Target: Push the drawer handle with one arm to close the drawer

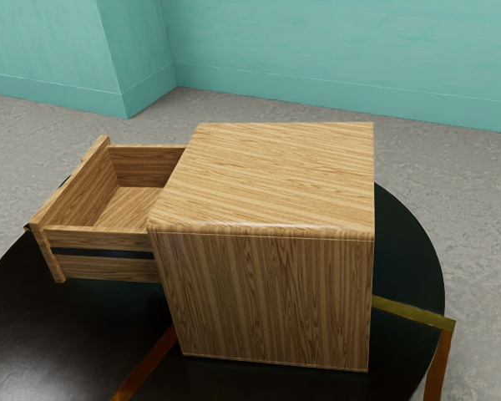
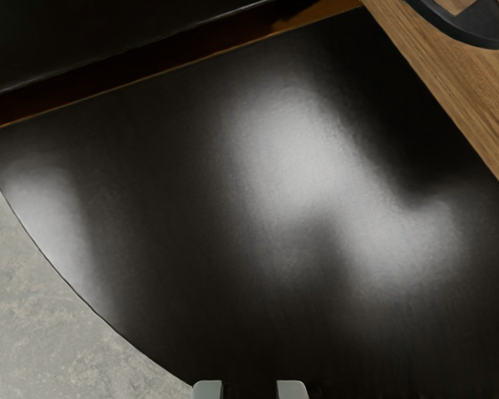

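Note:
In the exterior view, the wooden drawer (image 1: 100, 242) stands well out of the wooden cabinet (image 1: 267, 292), toward the exterior view's left, and its inside is bare. Its front panel faces away from the cabinet, so the handle is mostly hidden there. The wrist view has the drawer's wooden front (image 2: 449, 75) with the dark curved handle (image 2: 466, 27) on it. My gripper (image 2: 249, 389) is open, two pale fingertips apart with nothing between them. It hangs over the dark tabletop, off to the side of the drawer front and not touching the handle.
A round black table (image 1: 58, 334) carries the cabinet. Brass-coloured strips (image 1: 413, 312) run along it at the exterior view's right. Grey floor (image 2: 41, 291) lies past the table's curved edge, and a teal wall (image 1: 342, 50) stands behind.

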Controlling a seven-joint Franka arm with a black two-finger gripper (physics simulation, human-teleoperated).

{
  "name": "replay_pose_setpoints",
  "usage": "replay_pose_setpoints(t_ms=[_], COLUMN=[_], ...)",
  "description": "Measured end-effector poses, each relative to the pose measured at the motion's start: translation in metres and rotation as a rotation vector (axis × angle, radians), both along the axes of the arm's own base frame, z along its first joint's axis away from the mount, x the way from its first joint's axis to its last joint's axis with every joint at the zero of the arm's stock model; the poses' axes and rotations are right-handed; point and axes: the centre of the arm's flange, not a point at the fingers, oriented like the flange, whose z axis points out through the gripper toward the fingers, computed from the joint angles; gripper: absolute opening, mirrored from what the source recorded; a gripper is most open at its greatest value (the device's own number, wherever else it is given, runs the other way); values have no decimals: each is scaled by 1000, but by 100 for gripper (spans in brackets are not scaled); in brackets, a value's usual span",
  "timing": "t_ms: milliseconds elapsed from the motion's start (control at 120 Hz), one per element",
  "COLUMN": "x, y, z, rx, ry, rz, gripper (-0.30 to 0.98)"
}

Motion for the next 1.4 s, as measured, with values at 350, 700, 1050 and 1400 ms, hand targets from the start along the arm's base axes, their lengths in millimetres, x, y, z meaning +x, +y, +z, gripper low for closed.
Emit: replay_pose_setpoints(t_ms=[350,700,1050,1400], x=[25,55,79,109], y=[0,-24,-45,-80], z=[-61,-90,-100,-108], rx=[90,36,-23,-60], ry=[22,61,-4,-33], rz=[-548,-908,-1069,-1173], gripper=[-9,-10,-10,-10])
